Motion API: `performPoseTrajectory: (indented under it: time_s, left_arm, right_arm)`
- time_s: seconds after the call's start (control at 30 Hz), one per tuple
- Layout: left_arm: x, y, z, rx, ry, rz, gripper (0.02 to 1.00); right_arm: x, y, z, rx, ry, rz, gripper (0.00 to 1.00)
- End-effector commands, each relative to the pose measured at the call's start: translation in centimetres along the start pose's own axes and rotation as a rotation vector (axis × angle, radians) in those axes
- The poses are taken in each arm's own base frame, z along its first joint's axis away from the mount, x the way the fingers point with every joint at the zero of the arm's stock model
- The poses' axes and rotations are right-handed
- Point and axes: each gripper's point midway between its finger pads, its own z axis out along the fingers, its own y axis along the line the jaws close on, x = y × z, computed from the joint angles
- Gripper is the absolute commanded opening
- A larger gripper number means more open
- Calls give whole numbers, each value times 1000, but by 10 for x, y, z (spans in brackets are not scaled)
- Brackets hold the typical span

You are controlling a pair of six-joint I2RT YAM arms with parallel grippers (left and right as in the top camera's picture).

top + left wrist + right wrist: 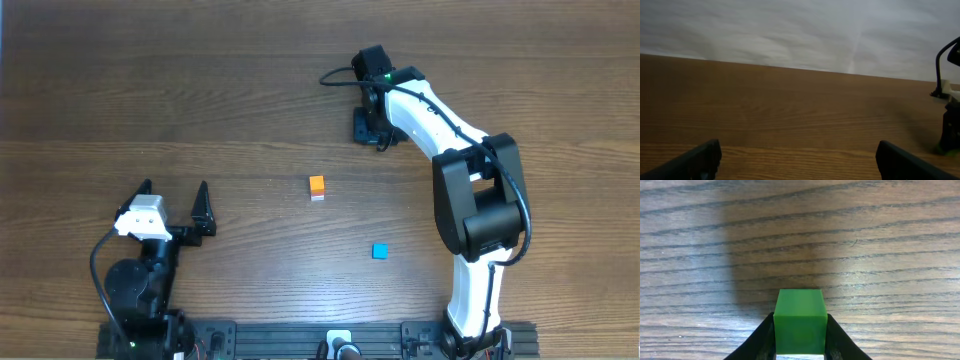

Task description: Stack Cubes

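Green cube [800,312] sat clamped between fingers of right end effector [800,339], over far tabletop [200,80]. Orange cube [317,183] stood atop white cube [317,196] (mid-tabletop); blue cube [380,251] lay apart, nearer bases. Left end effector [175,197] gaped wide.

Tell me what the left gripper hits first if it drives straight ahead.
Nothing visible: the left gripper faces bare table to its far edge. The right arm stands off to the side, probably clear; depth is unclear.
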Motion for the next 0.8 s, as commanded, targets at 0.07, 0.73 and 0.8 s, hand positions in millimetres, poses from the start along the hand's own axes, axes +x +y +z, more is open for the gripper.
performPoseTrajectory:
  time_s: [0.07,0.73,0.8]
  left_arm:
    - [0,-1,0,7,-5,15,998]
    - [0,-1,0,7,-5,15,998]
    - [0,-1,0,7,-5,15,1000]
  right_arm:
    - [-6,8,-2,-12,-14,-12,220]
    - [36,65,-136,-63,-58,-122,58]
    - [59,83,-148,-69,-44,-155,51]
